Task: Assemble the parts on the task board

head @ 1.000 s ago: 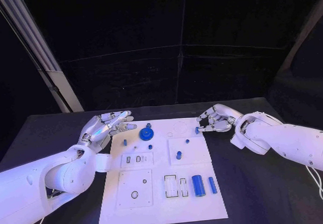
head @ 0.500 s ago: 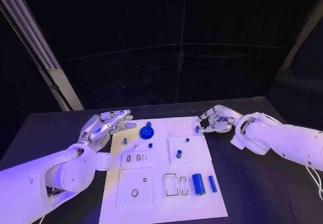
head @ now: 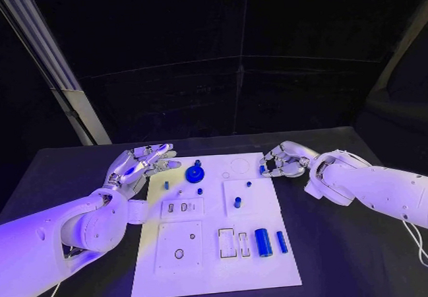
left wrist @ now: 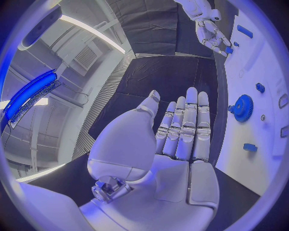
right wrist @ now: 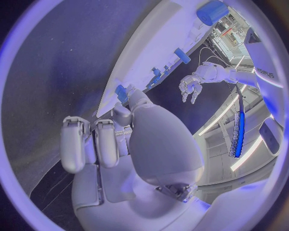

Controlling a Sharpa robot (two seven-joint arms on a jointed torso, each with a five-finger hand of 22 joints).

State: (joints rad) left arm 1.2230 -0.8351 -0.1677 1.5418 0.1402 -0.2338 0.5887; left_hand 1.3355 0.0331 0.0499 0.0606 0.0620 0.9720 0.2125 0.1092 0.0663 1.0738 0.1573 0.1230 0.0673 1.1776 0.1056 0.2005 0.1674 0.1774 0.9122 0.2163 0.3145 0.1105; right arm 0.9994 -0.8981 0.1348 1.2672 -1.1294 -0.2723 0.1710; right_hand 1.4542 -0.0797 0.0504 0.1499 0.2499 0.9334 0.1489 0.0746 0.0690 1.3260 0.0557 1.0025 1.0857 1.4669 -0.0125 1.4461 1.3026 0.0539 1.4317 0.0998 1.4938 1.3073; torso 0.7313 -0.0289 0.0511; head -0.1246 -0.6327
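Black table (head: 72,168); white task board (head: 214,267) lies flat at its middle.

Glossy white rounded arms end in a silver segmented left hand (head: 141,163) and right hand (head: 283,161).

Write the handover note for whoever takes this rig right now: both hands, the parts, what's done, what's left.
Left hand: open, empty, at the task board's far left corner.
Right hand: pinches a small blue part at the board's far right edge.
Blue gear sits near the far edge; a peg stands mid-board; a thick cylinder and a thin rod lie loose near the right edge.
Done: little that shows. Left: place the pinched part, then the loose pieces.
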